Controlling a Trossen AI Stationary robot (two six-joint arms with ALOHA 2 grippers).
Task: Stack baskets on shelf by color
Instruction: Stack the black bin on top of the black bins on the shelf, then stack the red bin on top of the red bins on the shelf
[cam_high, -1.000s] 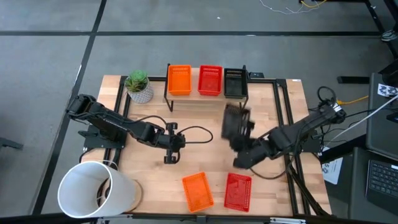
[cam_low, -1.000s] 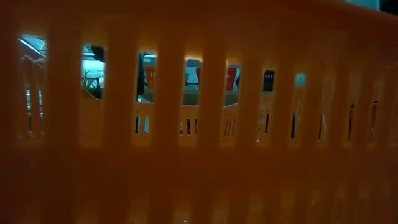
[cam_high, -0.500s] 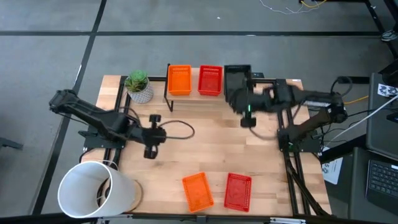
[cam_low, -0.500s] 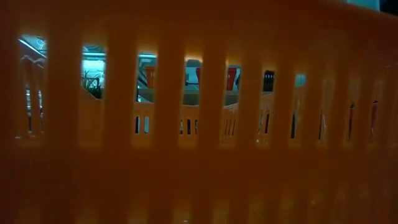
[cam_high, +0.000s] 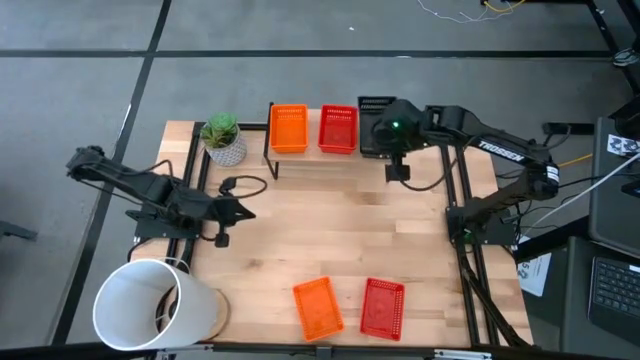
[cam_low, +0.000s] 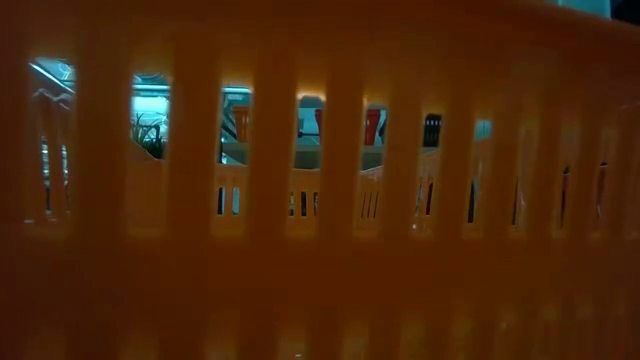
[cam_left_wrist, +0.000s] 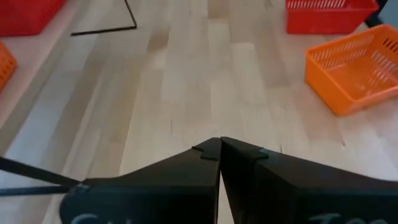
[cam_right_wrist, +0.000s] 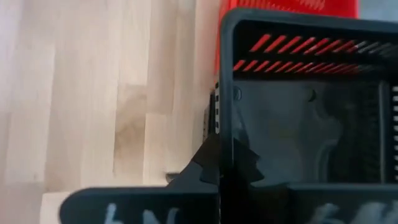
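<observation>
The shelf (cam_high: 330, 150) stands at the table's far edge and carries an orange basket (cam_high: 289, 128), a red basket (cam_high: 338, 128) and black baskets (cam_high: 376, 118) at its right end. My right gripper (cam_high: 391, 150) is shut on the top black basket (cam_right_wrist: 305, 124), over that right end. My left gripper (cam_high: 242, 212) is shut and empty, raised well over the table's left part; in its wrist view the fingers (cam_left_wrist: 219, 149) meet above bare wood. A loose orange basket (cam_high: 317, 306) and a loose red basket (cam_high: 382, 306) lie flat by the near edge. My right gripper pinches the black basket's side wall (cam_right_wrist: 227, 118) near a corner, on the end toward the table's near edge, one finger inside and one outside. The fingers come from above. The basket sits level over the shelf's right end; I cannot tell whether it rests on the black basket below.
A white bucket (cam_high: 150, 305) lies at the near left corner. A potted plant (cam_high: 222, 138) stands left of the shelf. An orange basket wall (cam_low: 320, 250) fills the low view. Bare wood lies between the shelf and the two loose baskets.
My right gripper has carried the black basket from the table's middle right toward the far edge and over the shelf's right end, where it has turned level. My left arm has drawn back toward the table's left edge, its fingers staying shut.
</observation>
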